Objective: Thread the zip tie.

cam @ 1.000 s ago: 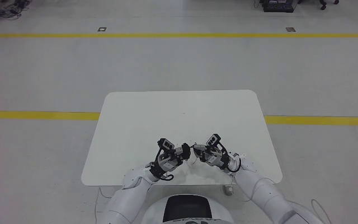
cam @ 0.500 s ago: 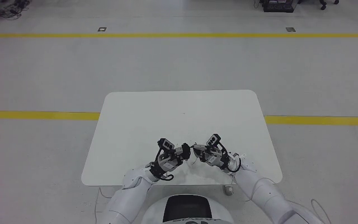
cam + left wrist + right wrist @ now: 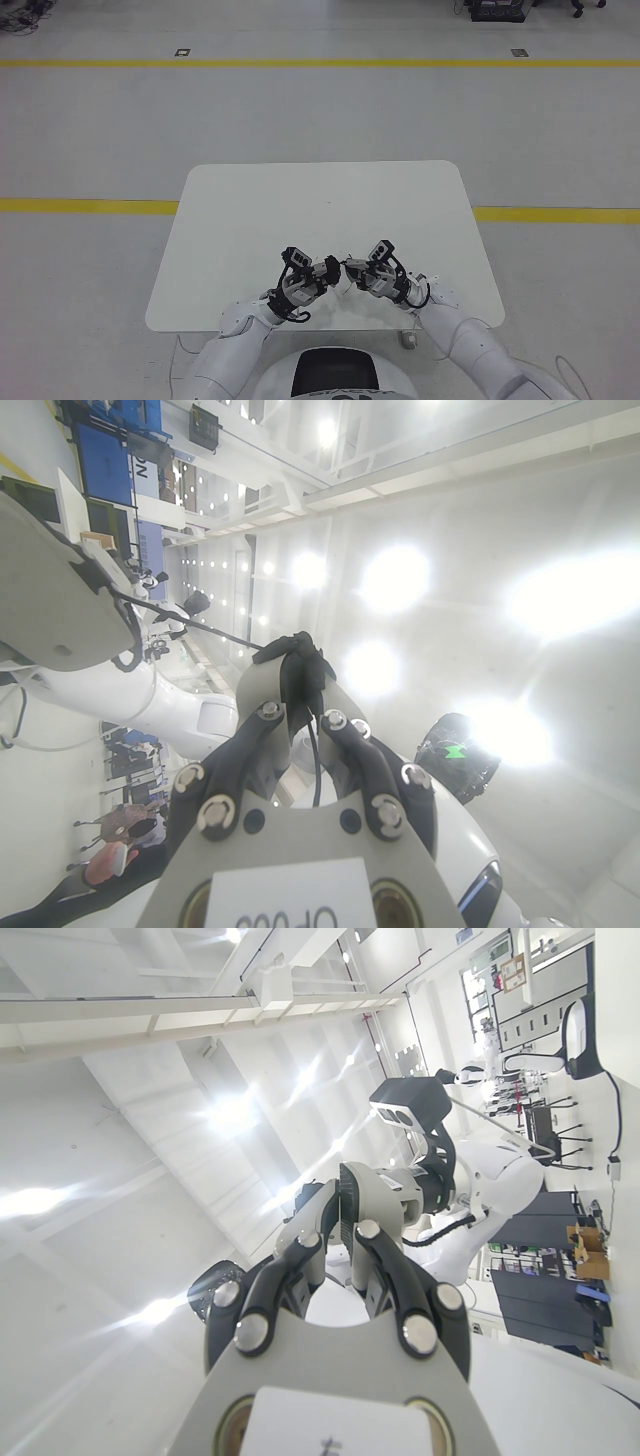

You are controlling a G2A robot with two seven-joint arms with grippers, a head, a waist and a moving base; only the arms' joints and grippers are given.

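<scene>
From above, the left gripper [image 3: 328,268] and the right gripper [image 3: 352,270] stand tip to tip over the near part of the white surface [image 3: 250,220], with the zip tie [image 3: 344,262] between them.

In the left wrist view, the fingers [image 3: 257,690] are clamped on the black zip tie [image 3: 215,631]; its strap runs toward the other arm.

In the right wrist view, the fingers [image 3: 380,1198] are pressed together, and we cannot make out the strap there.

We judge the tie light, thin, springy and slippery, so it is best held close to its tip.
</scene>
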